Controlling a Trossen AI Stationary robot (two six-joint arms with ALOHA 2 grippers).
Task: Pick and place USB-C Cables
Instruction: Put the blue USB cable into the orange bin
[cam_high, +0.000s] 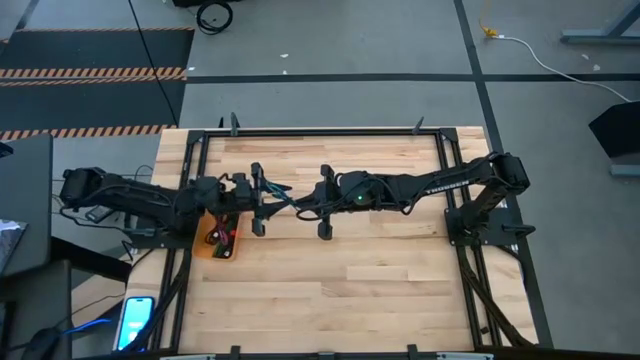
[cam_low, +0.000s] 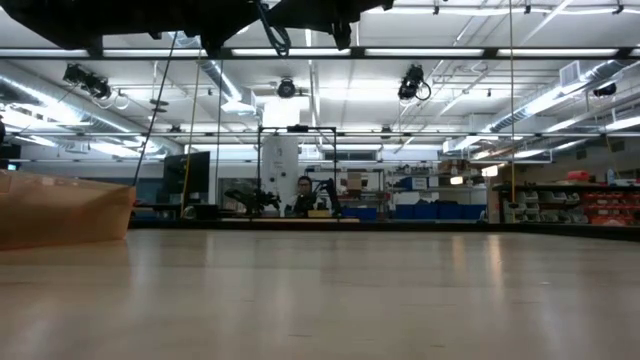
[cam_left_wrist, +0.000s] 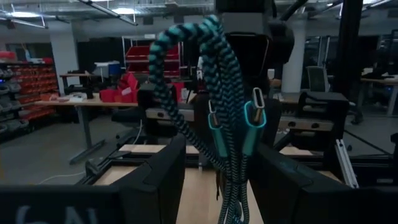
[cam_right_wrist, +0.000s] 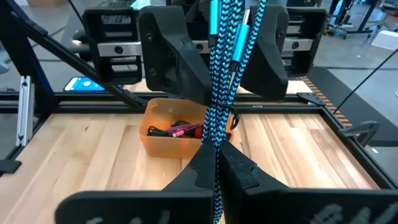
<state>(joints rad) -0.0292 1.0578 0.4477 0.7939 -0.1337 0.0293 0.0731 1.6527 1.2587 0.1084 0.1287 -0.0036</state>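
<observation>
A teal-blue braided USB-C cable (cam_high: 283, 193) hangs bundled in the air between my two grippers, high above the middle of the table. My right gripper (cam_right_wrist: 217, 158) comes in from the table's right and is shut on the cable (cam_right_wrist: 221, 93). My left gripper (cam_left_wrist: 217, 146) comes in from the left, is open, and has one finger on either side of the cable (cam_left_wrist: 230, 124). I cannot tell whether those fingers touch it. The cable's two plugs (cam_left_wrist: 255, 115) stand between the left fingers. An orange bin (cam_high: 210, 250) below the left gripper holds a pink cable (cam_right_wrist: 183, 129) and dark ones. My right gripper pinches several strands of the teal cable bundle (cam_right_wrist: 217, 146) between its two fingers, below the plugs (cam_right_wrist: 239, 43). The fingers lie about level, coming from the table's right. The bundle is lifted clear of the table. It reaches on into the gap of the left gripper.
The orange bin (cam_right_wrist: 155, 146) sits on the wood near the table's left frame; the low view shows it at the left (cam_low: 60, 210). A phone (cam_high: 135, 320) lies off the table's near left corner. Black frame rails run round the tabletop.
</observation>
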